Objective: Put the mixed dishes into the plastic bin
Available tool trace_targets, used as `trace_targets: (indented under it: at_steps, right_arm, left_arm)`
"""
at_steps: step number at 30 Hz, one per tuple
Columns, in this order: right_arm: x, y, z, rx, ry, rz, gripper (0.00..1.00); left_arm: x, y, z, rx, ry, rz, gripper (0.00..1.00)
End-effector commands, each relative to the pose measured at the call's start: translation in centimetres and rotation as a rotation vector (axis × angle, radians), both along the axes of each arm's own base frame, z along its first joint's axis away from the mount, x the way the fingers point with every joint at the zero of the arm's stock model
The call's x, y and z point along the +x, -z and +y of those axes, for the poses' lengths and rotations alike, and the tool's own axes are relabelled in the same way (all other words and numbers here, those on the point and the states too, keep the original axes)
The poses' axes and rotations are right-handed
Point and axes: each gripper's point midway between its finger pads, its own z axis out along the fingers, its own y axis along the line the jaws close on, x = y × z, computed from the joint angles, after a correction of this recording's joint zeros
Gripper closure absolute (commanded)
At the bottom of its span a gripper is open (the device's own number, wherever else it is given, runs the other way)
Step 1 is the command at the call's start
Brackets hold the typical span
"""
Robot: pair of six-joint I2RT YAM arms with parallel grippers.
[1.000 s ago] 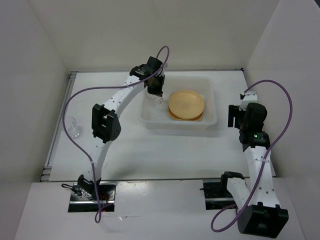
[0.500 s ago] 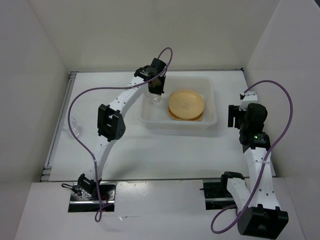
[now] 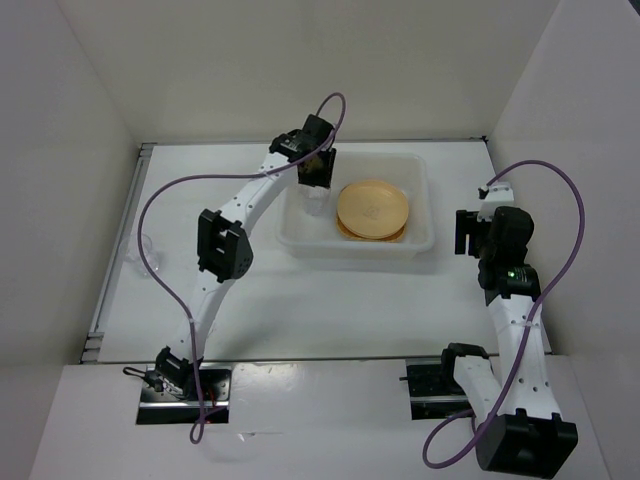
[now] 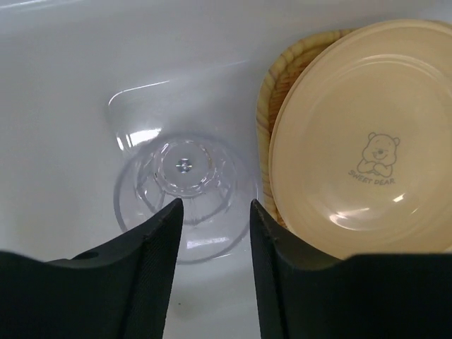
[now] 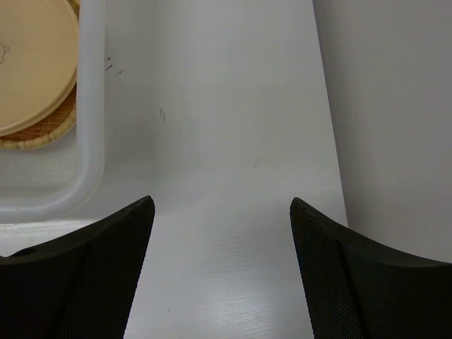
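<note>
left wrist | clear cup (image 4: 187,173) beside tan plates (image 4: 360,141); left and right jaws released

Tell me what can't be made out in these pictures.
- Plates under the top round plate: left wrist and top views, covered by it; only a woven rim shows.
- Far-left glass cup: top view, too small to tell if upright, crossed by the purple cable.
- Left fingers: top view, hidden under the wrist.

Parted jaws beside plastic bin (image 5: 90,134)
</note>
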Motion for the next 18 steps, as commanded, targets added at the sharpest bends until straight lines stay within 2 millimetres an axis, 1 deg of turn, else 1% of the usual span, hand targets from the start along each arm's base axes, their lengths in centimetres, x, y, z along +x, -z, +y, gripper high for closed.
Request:
trace_targets:
  at_steps: [1,3,4,5,6,7,8,9,10,11,12,13,14,15,16,17,18]
  right_arm:
    - [0.6,-1.3,0.2,-0.01,-0.011,-0.062,0.18]
    - [0.6,-1.3,0.2,-0.01,-0.011,-0.062,0.18]
    - [0.6,-1.3,0.2,-0.01,-0.011,-0.062,0.18]
    - [0.6,-1.3,0.2,-0.01,-0.011,-0.062,0.18]
    - [0.6,-1.3,0.2,-0.01,-0.011,-0.062,0.18]
    - [0.6,-1.3,0.2,-0.01,-0.011,-0.062,0.18]
    - [0.6,-1.3,0.2,-0.01,-0.011,-0.062,0.18]
    - [0.6,-1.3,0.2,-0.01,-0.011,-0.062,0.18]
    - [0.6,-1.3,0.2,-0.01,-0.011,-0.062,0.18]
    - [0.5,-1.6,0.4,-0.011,-0.02,-0.072,0.18]
    - [0.6,-1.8,0.4,-0.021,-0.024,-0.081,0.18]
    - [0.7,-1.8,0.6,-0.015,-0.035,-0.082,0.18]
    - [0.6,-2.1,0.8,-0.012,-0.046,-0.093,0.18]
    - [0.6,-2.1,0.9,-0.017,-0.059,-0.092,0.17]
    - [0.6,-1.9,1.3,-0.018,-0.082,-0.079,0.17]
    - [0.5,-1.9,1.3,-0.018,-0.082,-0.079,0.16]
    - [0.6,-1.9,1.4,-0.013,-0.092,-0.08,0.16]
  left_arm:
    - [0.8,-4.4,-0.3,-0.05,-0.022,-0.095,0.49]
    - [0.9,-5.4,-0.4,-0.061,-0.022,-0.113,0.4]
    - [0.8,-6.6,-0.1,-0.061,-0.03,-0.132,0.36]
    - [1.1,-7.8,0.2,-0.062,-0.045,-0.164,0.36]
    - [0.7,-9.9,0.8,-0.065,-0.058,-0.195,0.36]
    - [0.4,-11.1,1.5,-0.054,-0.076,-0.213,0.37]
    - [0.1,-15.1,2.9,-0.056,-0.122,-0.297,0.39]
    - [-0.5,-16.7,4.0,-0.043,-0.149,-0.322,0.39]
    - [-0.8,-18.1,5.9,-0.023,-0.193,-0.342,0.39]
    - [-1.8,-21.6,9.1,-0.01,-0.289,-0.406,0.36]
    - [-2.3,-20.8,12.9,0.054,-0.384,-0.369,0.29]
    - [-3.0,-20.7,15.7,0.072,-0.482,-0.349,0.2]
    - [-4.4,-21.8,19.0,0.084,-0.567,-0.349,0.19]
    - [-5.2,-20.7,21.8,0.114,-0.624,-0.301,0.19]
    - [-6.2,-16.2,26.8,0.194,-0.702,-0.17,0.19]
    - [-8.0,-15.9,28.9,0.201,-0.737,-0.142,0.19]
    - [-8.9,-14.5,30.7,0.213,-0.771,-0.106,0.19]
